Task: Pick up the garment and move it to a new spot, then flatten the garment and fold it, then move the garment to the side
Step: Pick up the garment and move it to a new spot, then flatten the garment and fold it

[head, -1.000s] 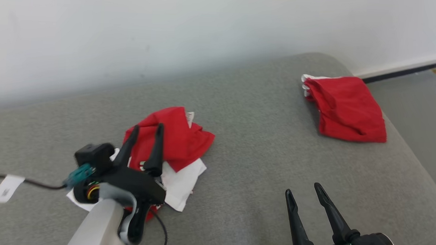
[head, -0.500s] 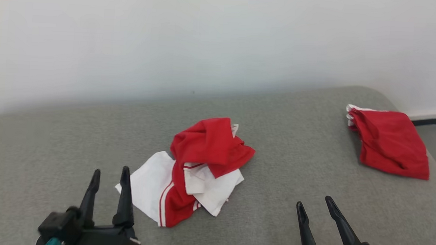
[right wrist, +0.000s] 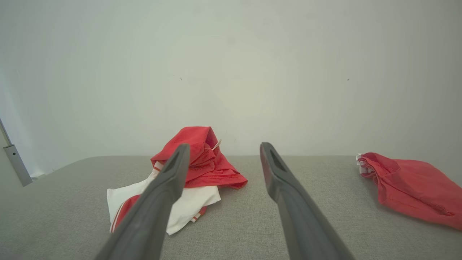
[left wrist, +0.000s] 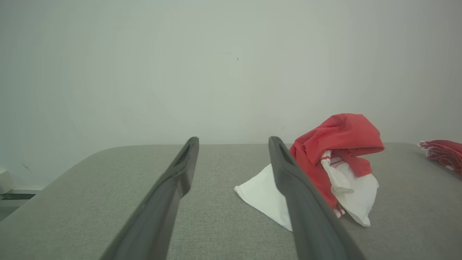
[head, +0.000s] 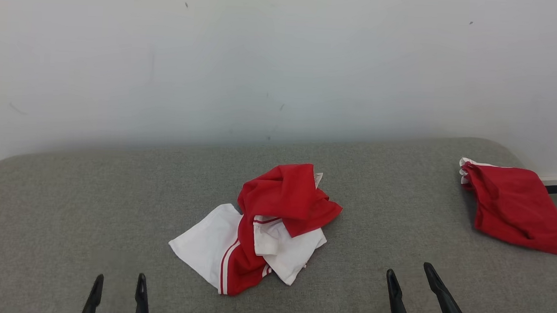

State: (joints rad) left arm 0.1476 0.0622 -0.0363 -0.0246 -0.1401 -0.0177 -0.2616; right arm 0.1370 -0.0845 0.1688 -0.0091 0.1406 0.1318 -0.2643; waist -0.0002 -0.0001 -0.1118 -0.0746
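Jaws: stood wide on both arms, empty. Crumpled red-and-white garment (head: 283,199): lay bunched ahead. Risk judged: single-layer pinch, uneven lift; confusion with folded red garment (head: 514,212).

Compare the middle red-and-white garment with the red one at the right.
Colour: the middle garment shows large white panels beside red; the right garment is almost all red, white only at one edge. Pose: the middle garment is bunched in a heap; the right garment lies flatter. Place: the middle garment sits central; the right garment lies by the cushion's right edge. Both rest on the grey cushion.
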